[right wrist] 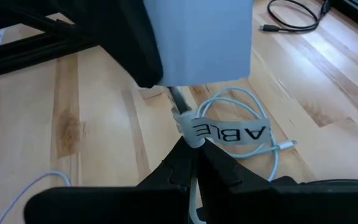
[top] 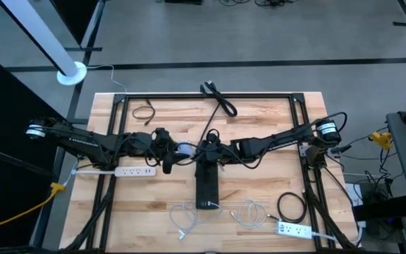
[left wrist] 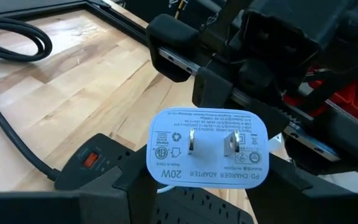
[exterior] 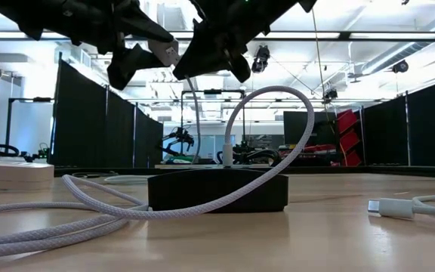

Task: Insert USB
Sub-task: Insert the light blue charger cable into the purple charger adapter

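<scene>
A white charger adapter [left wrist: 207, 148] [top: 184, 149] hangs above the table's middle, its two prongs facing the left wrist camera, with my left gripper [left wrist: 207, 179] [top: 177, 149] shut on it. My right gripper [right wrist: 191, 155] [top: 193, 150] faces it from the right, shut on the plug of a white USB cable [right wrist: 188, 127]. The plug's metal tip [right wrist: 177, 99] meets the adapter's far face [right wrist: 197, 37]; how far in it reaches I cannot tell. The cable hangs in a loop [exterior: 278, 121] down to the table. Below both lies a black power strip [top: 206, 185] [exterior: 217, 193]. My left gripper pinches the adapter's two narrow ends [left wrist: 157, 163] between its two fingers, coming level from the table's left. The adapter is lifted clear of the table, prongs toward the wrist. My right gripper pinches the white plug body [right wrist: 190, 135] just behind the metal tip, between its two fingertips [right wrist: 169, 168]. The fingers come from the table's right, along the plug. A tag reading "ABLE" [right wrist: 232, 132] sticks out beside the plug, and the cable trails slack below.
A white power strip [top: 132, 171] lies at the left and another [top: 294, 229] at the near right. Loose white cables [top: 189, 215] [top: 252, 212], a black coil [top: 291, 207] and black cords [top: 217, 99] [top: 143, 111] lie around. A black frame [top: 210, 96] borders the table.
</scene>
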Motion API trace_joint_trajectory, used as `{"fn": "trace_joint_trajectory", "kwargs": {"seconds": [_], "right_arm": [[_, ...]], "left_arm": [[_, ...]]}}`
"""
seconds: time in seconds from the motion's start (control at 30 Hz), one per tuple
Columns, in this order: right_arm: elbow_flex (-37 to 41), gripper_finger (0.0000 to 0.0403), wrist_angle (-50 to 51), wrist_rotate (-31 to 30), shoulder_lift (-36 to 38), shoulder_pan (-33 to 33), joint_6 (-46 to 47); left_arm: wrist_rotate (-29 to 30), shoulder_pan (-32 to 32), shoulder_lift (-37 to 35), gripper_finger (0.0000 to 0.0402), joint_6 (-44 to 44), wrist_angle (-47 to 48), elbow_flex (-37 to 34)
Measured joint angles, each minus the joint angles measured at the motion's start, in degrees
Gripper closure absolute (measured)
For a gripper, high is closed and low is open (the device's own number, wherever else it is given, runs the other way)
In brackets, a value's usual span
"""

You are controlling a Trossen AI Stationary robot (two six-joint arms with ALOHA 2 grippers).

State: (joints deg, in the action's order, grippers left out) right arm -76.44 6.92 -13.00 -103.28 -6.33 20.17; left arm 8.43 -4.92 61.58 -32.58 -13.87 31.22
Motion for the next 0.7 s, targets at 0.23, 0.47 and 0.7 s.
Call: {"fn": "trace_joint_trajectory", "kwargs": {"seconds": [0.23,0.47,0.7], "right_arm": [[-0.07,0.0403,1.41,-0.04,0.00,0.89,1.59],[-0.07,0.0403,1.04,1.38,0.07,0.92,1.62],[-0.07,0.0403,0.74,2.95,0.11,0.85,1.07]], "left_arm": [[0.00,-0.63,-0.01,0.0209,2.97,0.11,0.00],[1.41,-0.78,-0.13,0.0209,5.12,-0.08,0.00],[2.12,-0.78,-0.13,0.0209,6.39,-0.10,0.00]]}}
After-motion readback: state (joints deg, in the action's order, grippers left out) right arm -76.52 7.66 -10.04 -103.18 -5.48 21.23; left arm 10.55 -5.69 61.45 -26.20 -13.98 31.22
